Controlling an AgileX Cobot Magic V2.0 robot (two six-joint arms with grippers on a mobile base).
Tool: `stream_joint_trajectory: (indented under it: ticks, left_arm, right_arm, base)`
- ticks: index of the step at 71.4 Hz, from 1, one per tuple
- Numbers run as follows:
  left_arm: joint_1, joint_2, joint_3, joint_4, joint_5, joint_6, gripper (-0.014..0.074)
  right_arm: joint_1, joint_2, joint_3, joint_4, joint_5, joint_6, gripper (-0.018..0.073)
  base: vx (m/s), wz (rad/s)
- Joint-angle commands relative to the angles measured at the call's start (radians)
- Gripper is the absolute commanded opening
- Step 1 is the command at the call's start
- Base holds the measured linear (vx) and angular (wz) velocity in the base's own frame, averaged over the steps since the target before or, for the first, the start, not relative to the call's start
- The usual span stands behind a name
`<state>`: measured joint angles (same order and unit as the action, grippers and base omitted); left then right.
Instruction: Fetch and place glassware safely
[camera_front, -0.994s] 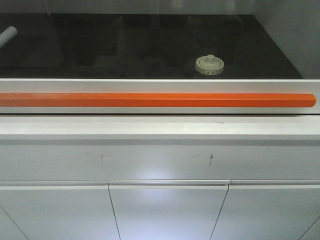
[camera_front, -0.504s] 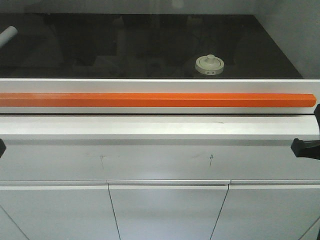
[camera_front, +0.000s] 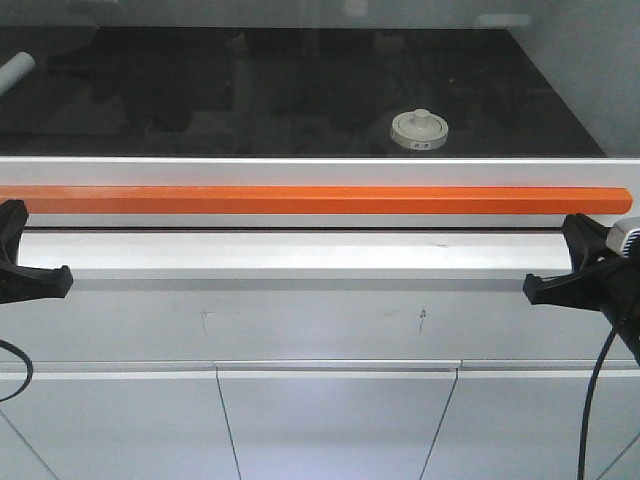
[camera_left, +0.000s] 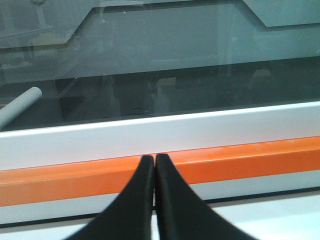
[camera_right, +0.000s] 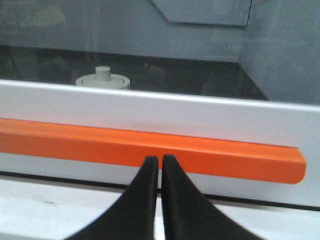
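Observation:
The glassware (camera_front: 418, 130), a squat clear jar with a cream-white knobbed lid, stands on the dark floor behind the glass pane, right of centre. In the right wrist view only its lid (camera_right: 102, 79) shows above the white frame. My left gripper (camera_left: 154, 159) is shut on nothing, its tips in front of the orange bar (camera_left: 240, 160). At the left edge of the front view the left gripper (camera_front: 30, 270) hangs in front of the white ledge. My right gripper (camera_right: 160, 160) is also shut and holds nothing, and the right gripper (camera_front: 580, 270) sits at the right edge. Both are outside the glass, far from the jar.
A long orange bar (camera_front: 320, 200) runs along the white frame (camera_front: 320, 170) at the foot of the glass pane. Behind the glass at far left lies a white tube (camera_front: 14, 70), seen as a tube (camera_left: 20, 106) in the left wrist view. White cabinet doors (camera_front: 335, 420) fill the space below the ledge.
Both grippers have come down into the front view, from out of sight to the ledge's height at the left and right edges. The jar and the tube have not moved.

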<state>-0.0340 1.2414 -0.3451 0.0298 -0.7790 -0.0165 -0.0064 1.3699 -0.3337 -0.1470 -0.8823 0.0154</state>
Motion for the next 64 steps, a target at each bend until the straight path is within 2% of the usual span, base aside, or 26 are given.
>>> stream_joint_trajectory:
  ticks: [1, 32, 64]
  left_arm:
    - [-0.005, 0.017, -0.025, -0.002, -0.144, -0.009, -0.0007]
    - [-0.005, 0.05, -0.025, -0.002, -0.197, -0.009, -0.0007]
    - [-0.005, 0.05, -0.025, -0.002, -0.196, -0.009, -0.0007]
  right_arm:
    - [0.002, 0.03, -0.027, -0.007, -0.134, -0.003, -0.0001]
    - [0.002, 0.235, -0.033, -0.004, -0.301, -0.057, -0.0001]
    - [0.002, 0.375, -0.161, -0.005, -0.313, -0.055, -0.0001]
  base:
    - [0.0, 0.0]
    - [0.0, 0.0]
    - [0.0, 0.0]
